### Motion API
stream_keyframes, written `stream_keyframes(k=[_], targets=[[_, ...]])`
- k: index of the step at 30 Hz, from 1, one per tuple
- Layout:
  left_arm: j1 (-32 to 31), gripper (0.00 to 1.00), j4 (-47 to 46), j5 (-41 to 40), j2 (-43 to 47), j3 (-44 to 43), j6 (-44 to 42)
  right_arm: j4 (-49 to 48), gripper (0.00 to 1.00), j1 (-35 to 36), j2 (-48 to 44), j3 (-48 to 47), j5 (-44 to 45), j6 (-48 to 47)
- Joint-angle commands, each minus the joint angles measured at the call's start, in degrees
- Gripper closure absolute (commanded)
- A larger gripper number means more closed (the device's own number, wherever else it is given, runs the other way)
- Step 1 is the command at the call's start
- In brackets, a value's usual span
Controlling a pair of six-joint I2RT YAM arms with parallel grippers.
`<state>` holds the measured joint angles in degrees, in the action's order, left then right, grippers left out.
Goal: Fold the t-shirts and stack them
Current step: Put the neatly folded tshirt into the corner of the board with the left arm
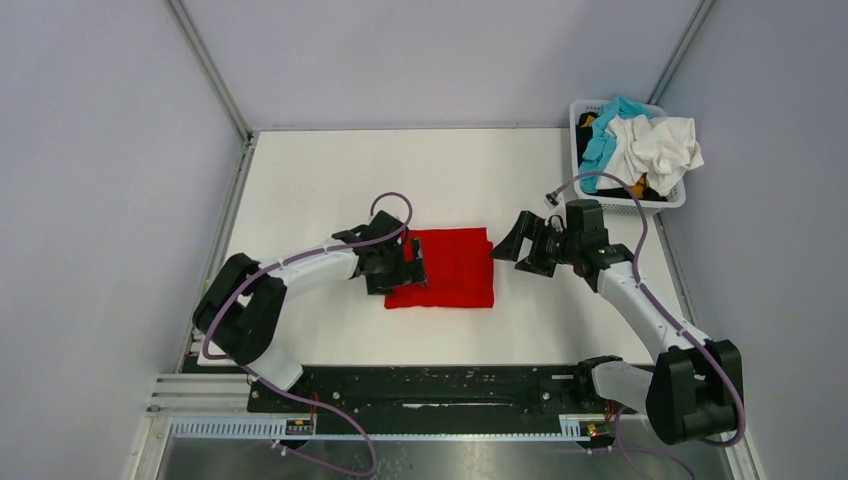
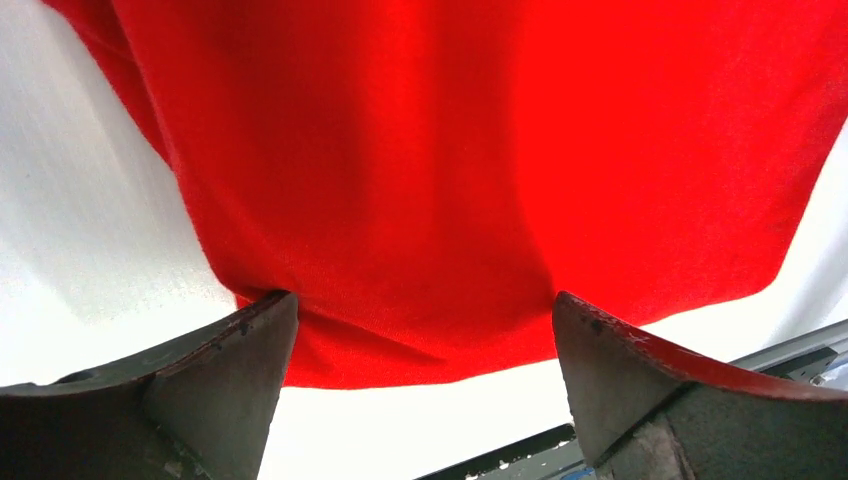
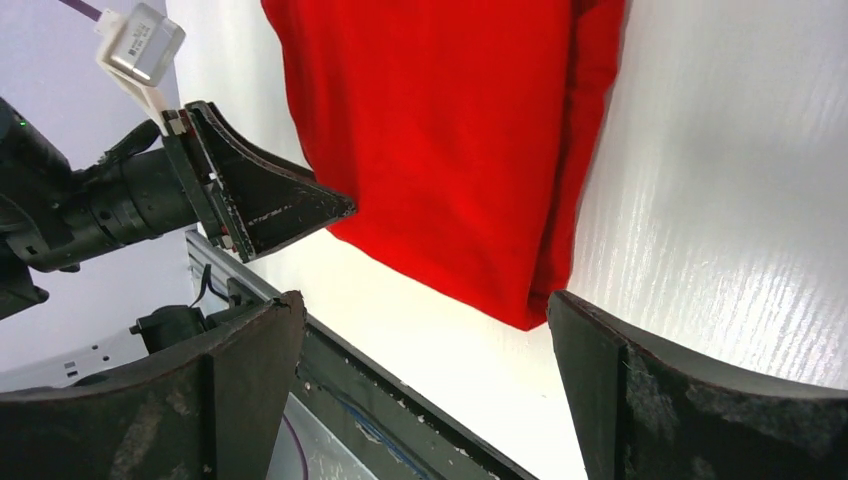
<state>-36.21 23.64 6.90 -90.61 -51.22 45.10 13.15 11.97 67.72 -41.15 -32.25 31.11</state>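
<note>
A bright red t-shirt lies folded into a rectangle in the middle of the white table; it also fills the left wrist view and shows in the right wrist view. My left gripper is open over the shirt's left edge, its fingers astride the cloth with nothing pinched. My right gripper is open just right of the shirt, above the table and apart from the cloth. More t-shirts, a teal-blue one and a white one, are heaped in the basket.
A white lattice basket stands at the back right corner. A black rail runs along the table's near edge. Grey walls close in the left, back and right sides. The left gripper's finger shows in the right wrist view.
</note>
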Motion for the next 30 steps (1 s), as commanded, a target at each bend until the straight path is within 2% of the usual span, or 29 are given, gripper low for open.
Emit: stream_keyframes(k=[1, 5, 8, 12, 18, 21, 23, 26, 27, 28, 30], targets=[[-0.2, 0.01, 4.0, -4.2, 4.1, -2.5, -1.2, 0.7, 0.01, -0.8, -4.2, 0.1, 1.4, -2.0], [0.2, 0.01, 8.1, -13.2, 7.9, -6.3, -2.8, 1.0, 0.01, -0.8, -5.1, 0.4, 2.4, -3.1], [2.8, 0.01, 10.1, -15.6, 7.0, -7.7, -2.7, 1.5, 0.01, -0.9, -5.3, 0.7, 3.3, -3.9], [6.9, 0.08, 9.3, -14.1, 1.5, -9.0, -3.9, 2.0, 0.01, -0.9, -5.6, 1.0, 4.1, -4.8], [7.6, 0.18, 5.8, -6.0, -6.2, -12.2, -5.8, 2.9, 0.01, -0.9, -4.7, 0.5, 4.0, -5.8], [7.6, 0.30, 4.3, -3.9, -9.1, -12.9, -5.6, 3.3, 0.00, -0.9, -4.1, 0.2, 3.9, -6.2], [7.6, 0.45, 3.8, -3.3, -11.1, -13.8, -5.6, 3.8, 0.00, -0.9, -3.4, -0.1, 3.9, -6.5], [7.6, 0.79, 5.2, -4.4, -14.5, -16.4, -6.6, 3.9, 0.01, -1.0, -2.9, -0.3, 3.9, -6.7], [7.6, 0.93, 6.3, -5.9, -15.5, -17.7, -7.2, 4.0, 0.01, -1.0, -2.7, -0.5, 4.0, -6.7], [7.6, 1.00, 8.2, -8.5, -16.4, -19.8, -8.1, 4.0, 0.01, -1.1, -2.6, -0.5, 4.1, -6.8], [7.6, 1.00, 11.6, -16.3, -17.7, -23.5, -9.8, 4.0, 0.01, -1.2, -2.3, -0.6, 4.4, -7.0]])
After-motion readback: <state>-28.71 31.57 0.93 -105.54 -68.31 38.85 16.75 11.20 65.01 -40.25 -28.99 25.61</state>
